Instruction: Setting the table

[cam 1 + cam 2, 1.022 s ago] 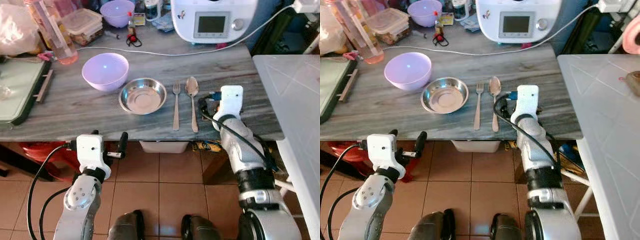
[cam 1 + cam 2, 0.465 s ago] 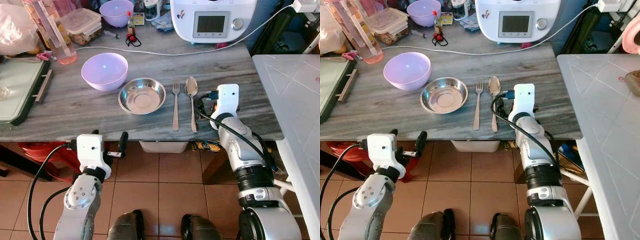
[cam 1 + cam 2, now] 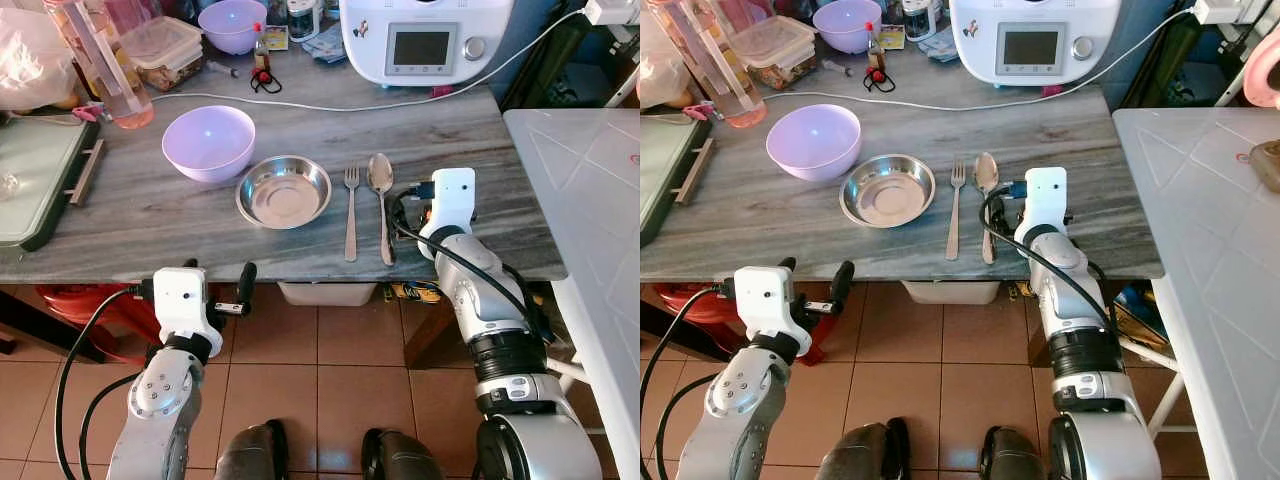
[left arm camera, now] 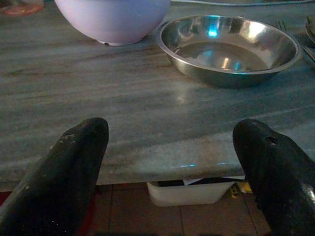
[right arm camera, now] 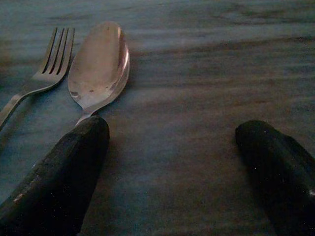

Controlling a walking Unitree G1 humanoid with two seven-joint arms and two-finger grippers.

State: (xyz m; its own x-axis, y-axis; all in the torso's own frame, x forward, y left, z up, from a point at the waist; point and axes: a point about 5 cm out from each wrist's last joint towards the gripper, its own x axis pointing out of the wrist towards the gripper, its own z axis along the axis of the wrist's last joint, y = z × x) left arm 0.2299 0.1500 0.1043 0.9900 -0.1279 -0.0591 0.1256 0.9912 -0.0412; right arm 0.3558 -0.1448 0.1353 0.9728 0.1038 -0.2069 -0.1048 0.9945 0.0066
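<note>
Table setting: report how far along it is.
Done: steel bowl, fork and spoon lie side by side near the table's front edge. In hand: nothing; the right gripper is open beside the spoon's handle. Left gripper waits open in front of the edge. Purple bowl may need placing.

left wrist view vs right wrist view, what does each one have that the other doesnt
Left wrist view: the lilac bowl and steel dish set back from the table's near edge, with floor tiles below, framed by the left gripper's open fingers.

Right wrist view: the spoon up close, with one finger of the open right gripper over its handle.

Both: the fork, spoon and grey table.
</note>
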